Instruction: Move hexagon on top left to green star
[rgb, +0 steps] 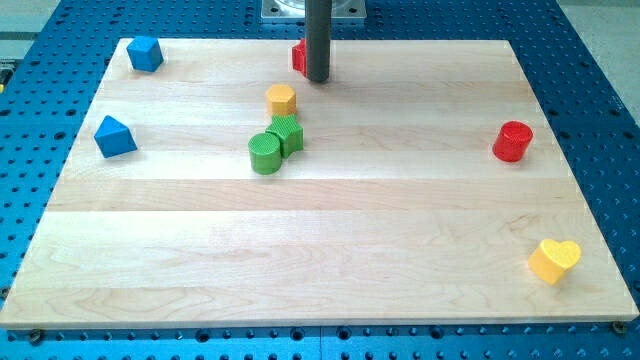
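**Yellow hexagon waiting just behind the green star**

The yellow hexagon (281, 98) is sitting left of the board's middle, toward the far edge. The green star (288, 133) is lying just in front of it, on the near side, with only a thin gap between them; I cannot tell for sure if they are already touching. A green cylinder (265, 154) is pressing against the star on its near-left side.

My tip (318, 79) is resting farther back and a little to the right of the hexagon, apart from it, and it is partly hiding a red block (299, 56) whose shape I cannot make out. There is no claw here, only the bare rod, so nothing is being held.

I think the good way is going around behind the hexagon, to its far side, then pushing it slowly straight toward the near edge, so it is not slipping sideways past the star.
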